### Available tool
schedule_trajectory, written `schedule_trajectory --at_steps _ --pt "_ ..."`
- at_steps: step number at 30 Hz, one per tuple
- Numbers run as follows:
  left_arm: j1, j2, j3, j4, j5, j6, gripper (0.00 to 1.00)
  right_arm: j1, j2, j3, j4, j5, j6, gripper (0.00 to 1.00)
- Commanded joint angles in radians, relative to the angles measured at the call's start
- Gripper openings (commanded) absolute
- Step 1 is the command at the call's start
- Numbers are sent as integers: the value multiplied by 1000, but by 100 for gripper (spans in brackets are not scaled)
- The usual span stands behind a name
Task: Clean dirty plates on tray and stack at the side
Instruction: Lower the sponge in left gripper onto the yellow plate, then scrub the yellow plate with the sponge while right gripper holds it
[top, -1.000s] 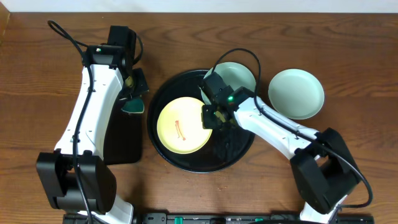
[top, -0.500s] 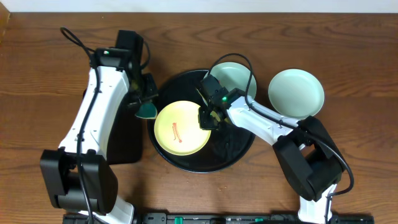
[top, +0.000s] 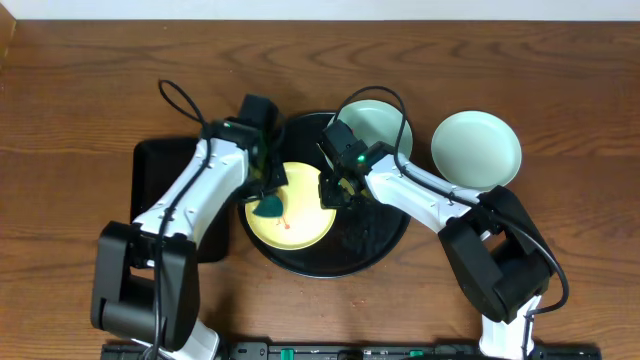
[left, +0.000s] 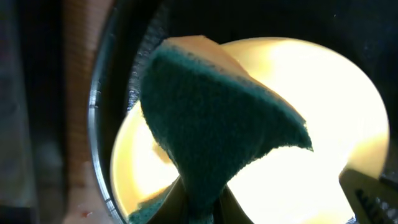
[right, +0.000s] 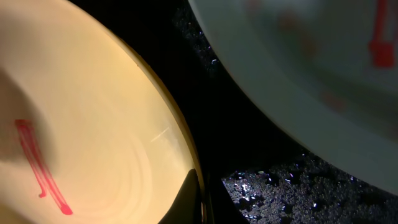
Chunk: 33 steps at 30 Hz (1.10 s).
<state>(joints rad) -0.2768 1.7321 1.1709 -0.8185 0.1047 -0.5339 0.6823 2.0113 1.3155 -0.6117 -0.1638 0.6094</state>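
The pale yellow plate lies in the round black tray and bears a red-orange streak. My left gripper is shut on a green sponge and holds it over the plate's left part. My right gripper is shut on the yellow plate's right rim. A mint plate with a red streak rests at the tray's far right rim. A second mint plate sits on the bare wood to the right.
A rectangular black tray lies to the left of the round tray, partly under my left arm. Water drops wet the round tray's floor. Both arms' cables loop above the tray.
My left gripper has swung right with the sponge, from over the rectangular tray to over the yellow plate. My right gripper has stayed on the plate's rim; the plate shifted slightly left.
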Motion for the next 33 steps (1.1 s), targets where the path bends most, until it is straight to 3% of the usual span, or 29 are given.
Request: schedule_trajectory --at_steps 1,16,25,30,33 --pt "-22 4 -73 44 -42 -88 7 -9 18 12 -1 2 -8 1" --pt "-159 60 -127 118 -24 -76 7 -9 18 12 -1 2 -9 1" --pt "-38 60 -126 260 -56 -47 7 -8 18 12 -3 2 -12 1" --pt "-1 60 -126 182 -74 -41 7 -8 18 12 -3 2 -13 1" --pt "-6 60 -126 114 -20 37 8 -8 18 12 -2 2 -12 1"
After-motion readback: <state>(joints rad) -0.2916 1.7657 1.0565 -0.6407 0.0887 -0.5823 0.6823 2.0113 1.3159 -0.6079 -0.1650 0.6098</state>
